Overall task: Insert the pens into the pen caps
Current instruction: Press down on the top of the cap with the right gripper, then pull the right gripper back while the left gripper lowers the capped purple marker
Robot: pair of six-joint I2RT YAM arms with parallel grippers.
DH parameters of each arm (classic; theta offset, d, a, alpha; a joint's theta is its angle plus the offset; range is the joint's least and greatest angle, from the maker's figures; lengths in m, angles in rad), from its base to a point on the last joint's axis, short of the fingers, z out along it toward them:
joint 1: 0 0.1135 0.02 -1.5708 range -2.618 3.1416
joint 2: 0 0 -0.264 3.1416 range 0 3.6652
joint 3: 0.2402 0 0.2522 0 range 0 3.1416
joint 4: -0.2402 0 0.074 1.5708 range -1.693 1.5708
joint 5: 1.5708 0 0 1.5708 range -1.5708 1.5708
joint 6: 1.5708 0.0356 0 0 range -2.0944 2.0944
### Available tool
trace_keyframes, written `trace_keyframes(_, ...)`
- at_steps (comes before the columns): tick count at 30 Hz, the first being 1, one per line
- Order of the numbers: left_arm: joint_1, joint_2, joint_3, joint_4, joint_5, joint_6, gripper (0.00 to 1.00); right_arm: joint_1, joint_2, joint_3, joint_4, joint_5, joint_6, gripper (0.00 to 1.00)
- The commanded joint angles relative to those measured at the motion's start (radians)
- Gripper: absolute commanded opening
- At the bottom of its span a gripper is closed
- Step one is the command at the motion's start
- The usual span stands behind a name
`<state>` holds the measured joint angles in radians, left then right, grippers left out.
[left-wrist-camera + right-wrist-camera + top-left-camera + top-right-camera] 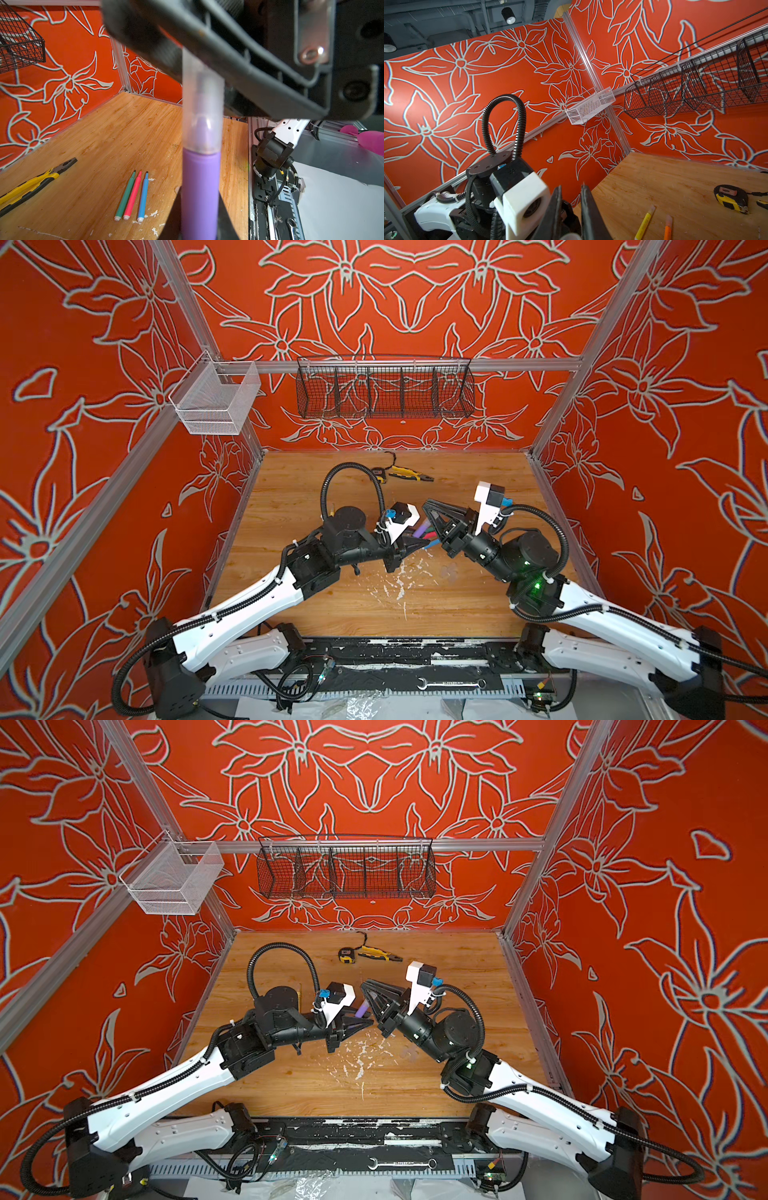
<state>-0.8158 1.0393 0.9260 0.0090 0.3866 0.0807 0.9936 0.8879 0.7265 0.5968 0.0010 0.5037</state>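
Though beyond the pens (421,527), pliers (409,473) beside tape measure (380,473), partly behind arm cable (332,477).

Both top views look steeply down from the front over the whole table (286,493). The wrist views look close along their jaws, sharing the black wire basket (20,41).

On my feed the wooden tabletop (291,497) carries pliers (409,473) and a tape measure (345,955) near the back wall. A green pen (125,196), pink-red pen (133,195) and blue pen (143,197) lie flat side by side; yellow pen (644,222) and orange pen (667,227) lie close together, white flecks (399,580) mid-table
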Motion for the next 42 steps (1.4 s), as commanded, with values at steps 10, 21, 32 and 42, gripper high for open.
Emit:
trace_keyframes(10, 0.012, -0.019, -0.008, 0.137, -0.147, -0.047, 0.0, 0.104, 0.034, -0.185, 0.04, -0.061, -0.082, 0.0)
trace_keyframes(21, 0.012, -0.043, -0.053, 0.208, -0.164, -0.05, 0.0, 0.144, 0.199, -0.181, 0.16, -0.141, -0.059, 0.0)
trace_keyframes(32, 0.012, -0.16, -0.133, 0.273, -0.316, -0.099, 0.0, 0.258, 0.354, -0.259, 0.348, -0.085, -0.091, 0.0)
trace_keyframes(42, 0.013, -0.158, -0.131, 0.268, -0.364, -0.125, 0.0, 0.361, 0.512, -0.345, 0.556, -0.085, -0.112, 0.0)
